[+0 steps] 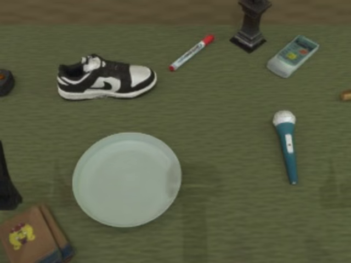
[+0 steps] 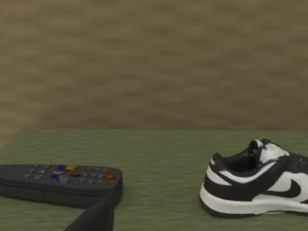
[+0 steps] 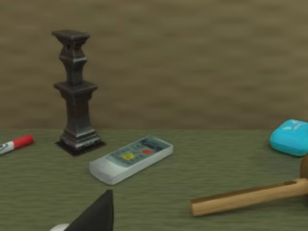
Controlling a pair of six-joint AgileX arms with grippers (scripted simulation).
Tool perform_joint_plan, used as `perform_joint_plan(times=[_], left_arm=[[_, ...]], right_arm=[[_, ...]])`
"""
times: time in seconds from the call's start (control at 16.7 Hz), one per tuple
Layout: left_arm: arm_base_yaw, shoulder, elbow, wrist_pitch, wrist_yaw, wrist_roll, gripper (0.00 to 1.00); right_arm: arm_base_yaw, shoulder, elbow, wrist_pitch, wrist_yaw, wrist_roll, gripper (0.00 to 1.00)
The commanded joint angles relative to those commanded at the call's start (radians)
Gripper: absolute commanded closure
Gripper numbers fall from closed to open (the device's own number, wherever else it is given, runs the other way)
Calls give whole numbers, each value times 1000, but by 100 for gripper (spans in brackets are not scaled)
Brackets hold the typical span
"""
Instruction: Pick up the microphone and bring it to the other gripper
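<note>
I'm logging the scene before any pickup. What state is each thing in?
microphone: lying flat on the table, head toward the far edge, not held.
marker: lying down, red cap on.
shoe: upright on its sole.
plate: flat, nothing on it.
dark pedestal: standing upright.
grey remote: lying face up.
wooden mallet: lying down.

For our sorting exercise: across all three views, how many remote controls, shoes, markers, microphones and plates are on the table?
Remote controls: 2 (light remote, dark remote)
Shoe: 1
Marker: 1
Microphone: 1
Plate: 1
Total: 6
</note>
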Motion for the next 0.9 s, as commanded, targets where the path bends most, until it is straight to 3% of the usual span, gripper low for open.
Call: perform_joint_plan(times=[0.42, 0.9], left_arm=[[0, 0, 0, 0, 0, 0, 0], [0, 0, 0, 0, 0, 0, 0]], right_arm=[[41, 157, 139, -94, 3, 44, 0], [180, 901, 623, -447, 22, 198, 0]])
